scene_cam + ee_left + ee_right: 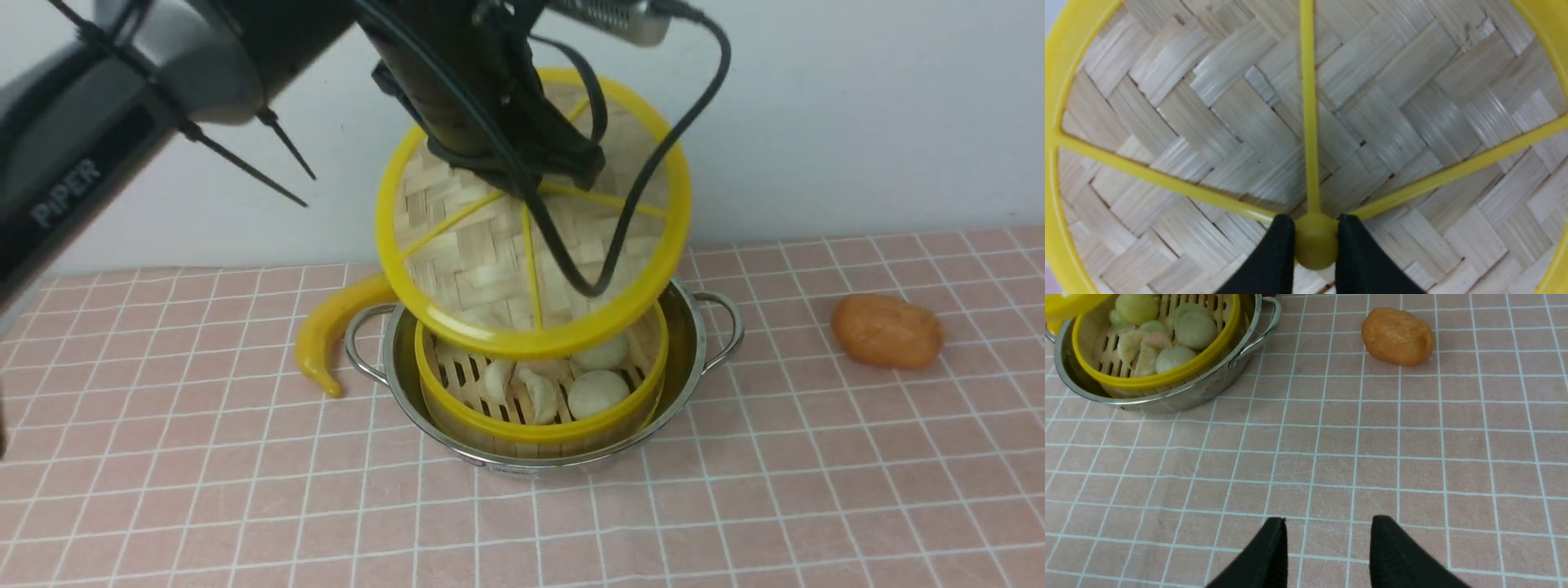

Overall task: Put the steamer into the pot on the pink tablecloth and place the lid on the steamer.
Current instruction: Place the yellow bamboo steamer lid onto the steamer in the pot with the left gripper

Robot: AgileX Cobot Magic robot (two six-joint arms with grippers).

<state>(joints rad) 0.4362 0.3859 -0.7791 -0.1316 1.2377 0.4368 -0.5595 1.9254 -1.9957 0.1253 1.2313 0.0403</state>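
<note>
The steamer point(539, 425) point(1155, 377), a yellow-rimmed bamboo basket holding several pale buns and dumplings, sits inside the shiny steel pot point(694, 343) point(1208, 390) on the pink tablecloth point(735, 506). Above it the woven lid point(482, 253) point(1392, 122) hangs tilted, its lower rim just over the steamer's back edge. My left gripper point(555, 167) point(1315, 222) is shut on the lid's yellow hub. In the right wrist view my right gripper point(1327, 526) is open over bare cloth, apart from the pot, with nothing between its fingers.
A yellow banana-shaped piece point(331, 331) lies against the pot's left handle. An orange potato-like lump point(886, 331) point(1397, 337) rests on the cloth to the pot's right. A white wall stands behind the table.
</note>
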